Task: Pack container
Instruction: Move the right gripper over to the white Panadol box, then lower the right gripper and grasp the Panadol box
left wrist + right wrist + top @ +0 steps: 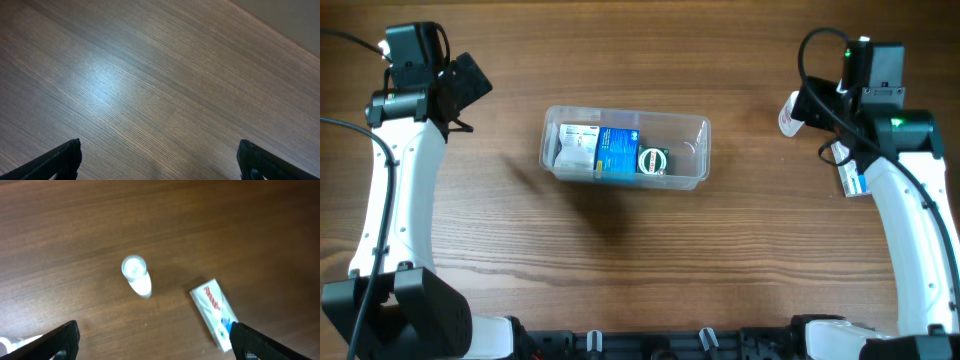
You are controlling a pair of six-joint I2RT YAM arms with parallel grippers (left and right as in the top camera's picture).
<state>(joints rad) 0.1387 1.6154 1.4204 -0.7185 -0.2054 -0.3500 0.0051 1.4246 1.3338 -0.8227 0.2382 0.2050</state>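
The clear plastic container (692, 150) stands at the table's middle. In it lie a white box (576, 147), a blue box (616, 152) and a small round green-and-black item (653, 160). My left gripper (470, 82) is open and empty at the far left, over bare wood in the left wrist view (159, 161). My right gripper (155, 341) is open and empty at the far right, above a white bottle (136, 275) and a white box with red lettering (215, 311). The bottle (788, 115) and the box (851, 180) also show in the overhead view.
The table is dark wood. Its far edge shows at the top right of the left wrist view (280, 35). A white object sits at the bottom left corner of the right wrist view (15, 342). Both arm bases stand at the near edge.
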